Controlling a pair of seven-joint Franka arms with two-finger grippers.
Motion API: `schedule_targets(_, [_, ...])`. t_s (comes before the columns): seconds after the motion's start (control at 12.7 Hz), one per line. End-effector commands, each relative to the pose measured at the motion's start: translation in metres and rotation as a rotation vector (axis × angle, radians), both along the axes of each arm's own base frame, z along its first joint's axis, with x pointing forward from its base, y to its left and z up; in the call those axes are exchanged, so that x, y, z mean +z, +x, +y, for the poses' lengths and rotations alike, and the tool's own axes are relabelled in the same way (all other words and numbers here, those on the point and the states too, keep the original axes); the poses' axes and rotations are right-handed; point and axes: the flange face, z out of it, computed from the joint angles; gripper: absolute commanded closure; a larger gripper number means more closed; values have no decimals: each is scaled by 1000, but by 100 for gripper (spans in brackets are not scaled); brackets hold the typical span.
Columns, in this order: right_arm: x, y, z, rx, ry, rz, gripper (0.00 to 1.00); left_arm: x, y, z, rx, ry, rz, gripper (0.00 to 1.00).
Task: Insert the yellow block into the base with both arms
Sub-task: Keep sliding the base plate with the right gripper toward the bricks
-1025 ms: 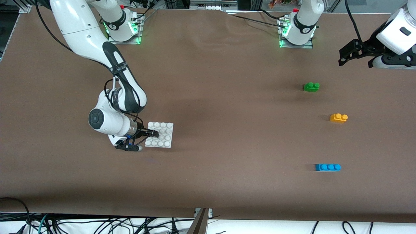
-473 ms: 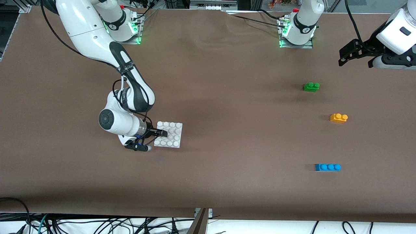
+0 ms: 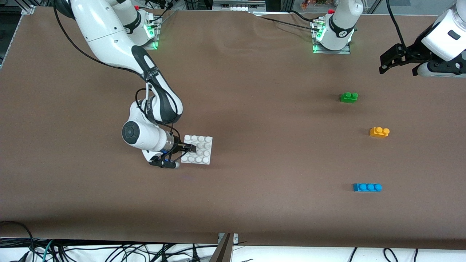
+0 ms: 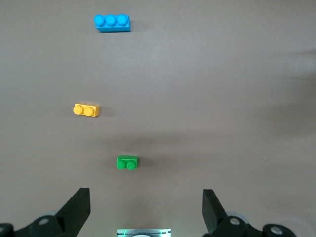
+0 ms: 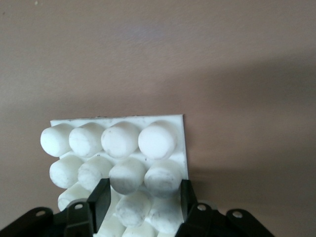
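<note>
White studded base (image 3: 198,149): gripped at one edge by right hand (image 3: 189,147), low over the worktop (image 3: 255,203); carry level toward centre. Yellow block (image 3: 379,131): untouched, between green brick (image 3: 348,97) and blue brick (image 3: 367,187). Left hand (image 3: 398,60): open, waiting above.

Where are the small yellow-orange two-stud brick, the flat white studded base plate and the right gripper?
yellow block (image 3: 379,132): front view, brick body below its studs.
base (image 3: 202,149): front view, studded top.
right gripper (image 3: 190,147): front view, fingertips shut on the base.
</note>
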Motion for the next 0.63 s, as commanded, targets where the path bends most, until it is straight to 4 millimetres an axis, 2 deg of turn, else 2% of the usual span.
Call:
schedule_targets(0.0, [-16, -7, 29, 12, 16, 17, 37, 6, 0, -1, 4, -12, 4, 0])
schedule_targets(0.24, [-14, -8, 40, 8, 19, 15, 37, 6, 0, -1, 5, -12, 2, 0])
schedule_targets(0.55, [-12, -13, 72, -15, 24, 19, 37, 7, 0, -2, 5, -12, 1, 0])
